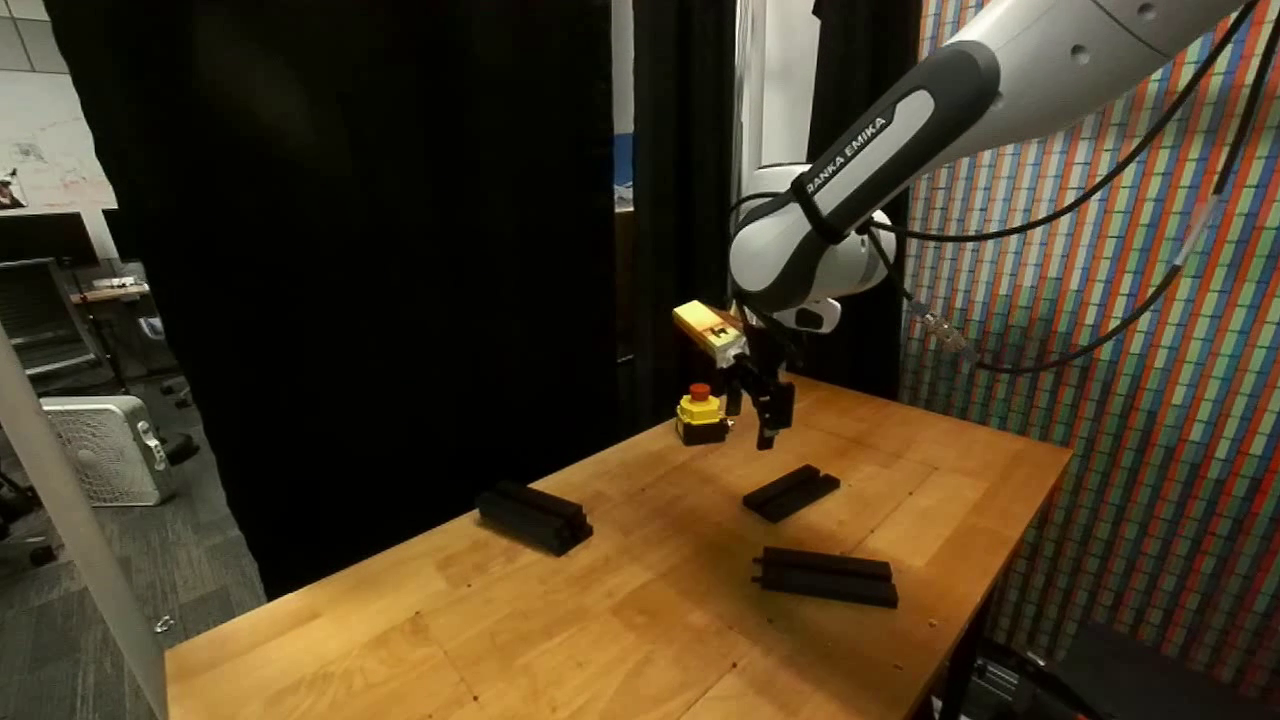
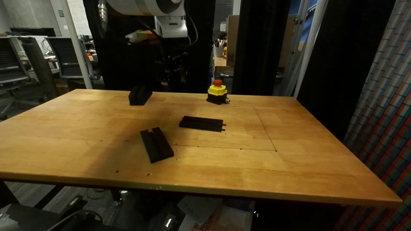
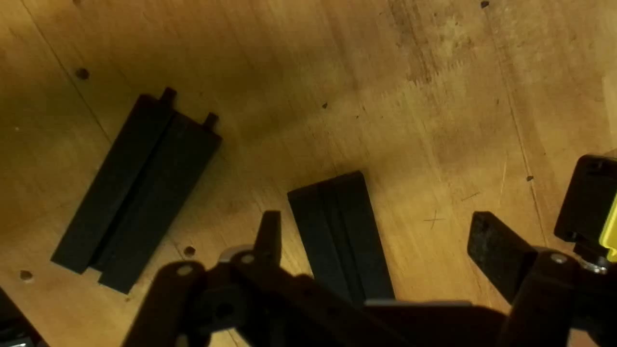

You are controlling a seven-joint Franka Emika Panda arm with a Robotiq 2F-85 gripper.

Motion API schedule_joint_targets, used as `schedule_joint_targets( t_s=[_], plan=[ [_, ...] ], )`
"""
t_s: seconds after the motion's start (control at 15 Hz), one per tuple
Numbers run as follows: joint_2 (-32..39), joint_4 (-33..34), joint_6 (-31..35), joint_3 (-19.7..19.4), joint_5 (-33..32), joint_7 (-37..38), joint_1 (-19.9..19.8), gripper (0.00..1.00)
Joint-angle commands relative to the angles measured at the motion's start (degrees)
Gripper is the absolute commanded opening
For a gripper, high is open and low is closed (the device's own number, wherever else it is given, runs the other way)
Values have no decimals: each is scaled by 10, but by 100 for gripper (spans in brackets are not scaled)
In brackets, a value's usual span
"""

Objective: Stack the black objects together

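A flat grooved black bar [image 1: 790, 492] lies on the table; it also shows in an exterior view [image 2: 202, 123]. In the wrist view this bar [image 3: 342, 236] shows between my fingers, its lower end hidden behind the gripper. A second flat black bar [image 1: 825, 577] lies nearer the table edge, also in an exterior view [image 2: 157, 144] and at left in the wrist view [image 3: 135, 193]. A thicker pile of black bars [image 1: 535, 515] sits near the curtain side, also [image 2: 140, 95]; its layers are hard to count. My gripper [image 3: 375, 217] is open and empty, above the table [image 1: 752, 425].
A yellow-and-black emergency stop with a red button [image 1: 701, 413] stands at the curtain-side edge, also in an exterior view [image 2: 217, 92]; part of it shows at the wrist view's right edge [image 3: 597, 207]. A black curtain [image 1: 350, 250] hangs along the wooden table [image 2: 289, 166].
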Motion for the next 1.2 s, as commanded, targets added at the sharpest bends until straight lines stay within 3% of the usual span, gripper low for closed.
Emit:
schedule_joint_targets(
  t_s=[0.0, 0.47, 0.73, 1.13],
  plan=[
    [12, -18, 53, -8, 21, -91, -24, 100],
    [90, -7, 107, -19, 81, -196, -53, 100],
    [115, 3, 87, -17, 119, -280, -62, 100],
    [136, 22, 73, -34, 113, -324, -61, 100]
  ],
)
